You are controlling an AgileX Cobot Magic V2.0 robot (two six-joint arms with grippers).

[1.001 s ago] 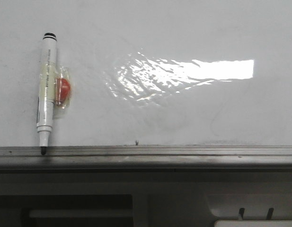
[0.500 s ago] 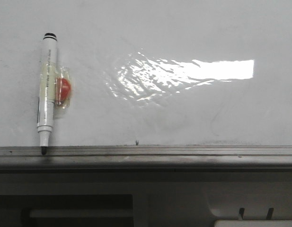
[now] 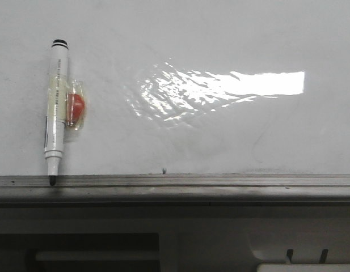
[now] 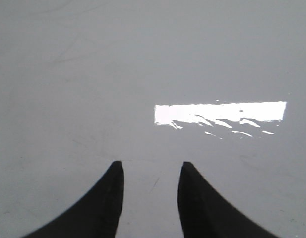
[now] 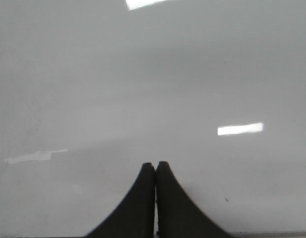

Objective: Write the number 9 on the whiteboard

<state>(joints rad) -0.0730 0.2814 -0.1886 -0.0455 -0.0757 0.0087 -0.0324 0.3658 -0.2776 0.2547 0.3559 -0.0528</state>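
1. Left gripper (image 4: 149, 171): fingers spread, nothing between them, only bare whiteboard (image 4: 93, 74) beyond.
2. Right gripper (image 5: 155, 168): fingers pressed together, holding nothing, also facing bare board.
3. Marker (image 3: 55, 110): lies near the board's left side, uncapped tip down at the tray (image 3: 220, 182) on the board's near edge, black cap end pointing away. A red-orange tab (image 3: 75, 109) in clear tape sits against its barrel.
4. Number 9: not on the board. No ink in any view, just faint grey smudges and a glare patch (image 3: 237, 85).
5. Step, as a judgement: the very start, marker not picked up. Next move needs the left gripper, already spread, brought over the barrel and closed on it. Likely grasp spot is the barrel above the tab.
6. Room: board centre and right are bare, plenty of space for the loop and stem. The tray edge is the only near limit; the tip sits right at it, so lift before sweeping sideways.
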